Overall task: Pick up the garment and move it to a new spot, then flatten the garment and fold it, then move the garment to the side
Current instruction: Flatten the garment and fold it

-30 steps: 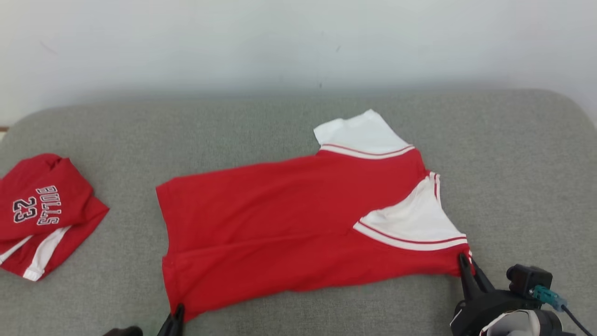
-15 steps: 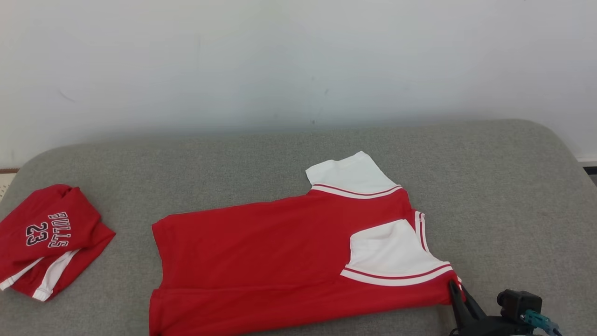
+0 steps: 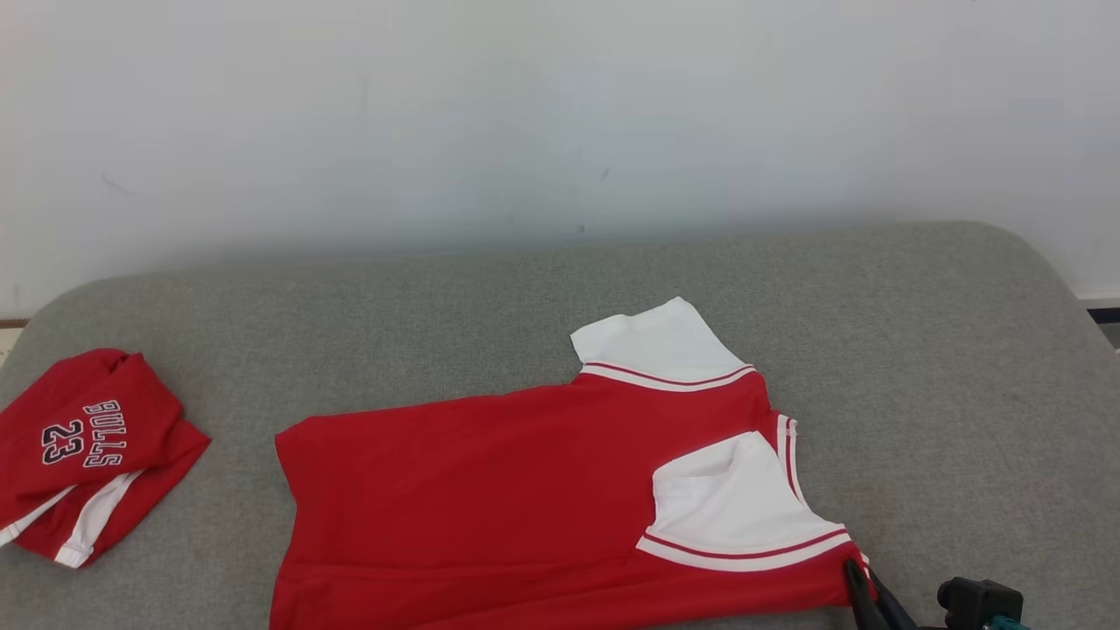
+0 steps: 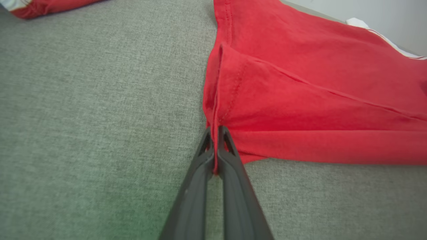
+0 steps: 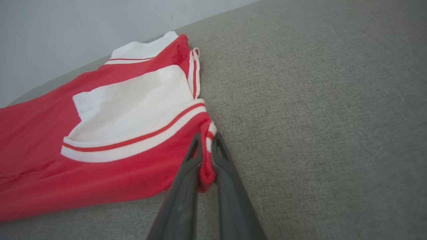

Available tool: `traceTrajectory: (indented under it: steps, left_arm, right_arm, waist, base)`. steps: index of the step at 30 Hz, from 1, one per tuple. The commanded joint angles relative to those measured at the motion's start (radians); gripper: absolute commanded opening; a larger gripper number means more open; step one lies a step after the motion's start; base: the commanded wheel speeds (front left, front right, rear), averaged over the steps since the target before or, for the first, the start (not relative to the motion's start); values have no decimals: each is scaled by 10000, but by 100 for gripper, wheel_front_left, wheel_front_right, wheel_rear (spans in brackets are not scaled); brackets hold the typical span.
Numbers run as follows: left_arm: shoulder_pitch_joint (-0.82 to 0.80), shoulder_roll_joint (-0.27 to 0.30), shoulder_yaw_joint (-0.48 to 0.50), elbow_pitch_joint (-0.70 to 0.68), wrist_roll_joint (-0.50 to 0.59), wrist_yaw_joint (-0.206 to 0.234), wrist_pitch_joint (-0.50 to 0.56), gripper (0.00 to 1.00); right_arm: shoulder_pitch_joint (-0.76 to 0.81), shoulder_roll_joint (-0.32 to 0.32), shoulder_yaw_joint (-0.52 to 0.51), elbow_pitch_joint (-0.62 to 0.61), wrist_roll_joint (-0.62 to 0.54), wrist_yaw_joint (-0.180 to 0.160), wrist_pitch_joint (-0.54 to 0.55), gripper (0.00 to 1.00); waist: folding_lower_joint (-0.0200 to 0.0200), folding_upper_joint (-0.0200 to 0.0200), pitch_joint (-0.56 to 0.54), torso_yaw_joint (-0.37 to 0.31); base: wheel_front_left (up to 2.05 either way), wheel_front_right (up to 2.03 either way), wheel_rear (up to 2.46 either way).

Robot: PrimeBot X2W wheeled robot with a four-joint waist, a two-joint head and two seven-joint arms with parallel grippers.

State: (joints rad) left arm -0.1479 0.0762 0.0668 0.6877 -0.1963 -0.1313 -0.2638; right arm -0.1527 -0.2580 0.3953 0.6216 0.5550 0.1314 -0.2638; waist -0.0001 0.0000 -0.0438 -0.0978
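The red shirt [image 3: 525, 499] lies spread on the grey cushion [image 3: 945, 367], in front of the white wall [image 3: 560, 114], its white sleeves toward the robot's right. One sleeve [image 3: 661, 346] sticks out on the wall side of the shirt; the other sleeve [image 3: 735, 507] is folded in over the red body. The left claw [image 4: 215, 133] is pinched together on the hem corner of the shirt, and the right claw [image 5: 206, 141] is clamped on the shoulder corner by the striped cuff. Holding both near corners at once probably serves to keep that edge taut, so the cloth stays flat while it is pulled or folded over. A second red garment [image 3: 87, 446], printed with letters and a number, sits bunched well to the left of the shirt, apparently already set aside
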Motion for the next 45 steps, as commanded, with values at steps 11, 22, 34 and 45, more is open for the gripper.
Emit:
traceTrajectory:
  steps: [11, 22, 34, 45]
  left_arm:
    - [54, -172, 370, -933, 1001, 972, -8, 100]
    - [-1030, -93, 125, -1431, 1477, 807, -8, 100]
    - [-4512, 697, -314, 1380, 1245, 173, -8, 100]
    - [-6883, 1289, -3455, 2876, -824, 19, 1363, 100]
  right_arm:
    - [-398, 104, -1654, -369, -1392, -14, -3, 100]
    - [-1204, 458, -2278, -847, -2427, -14, -4, 100]
    - [-2408, 530, -1707, -1167, -2249, -12, -4, 100]
    - [-3076, 528, -1465, -1273, -2166, -12, -4, 100]
  waist:
    - [1, 0, 321, 292]
    - [1, 0, 759, 465]
    - [1, 0, 2101, 160]
    - [1, 0, 2642, 62]
  base:
    - [0, 0, 0]
    - [0, 0, 0]
    - [0, 0, 0]
    - [0, 0, 0]
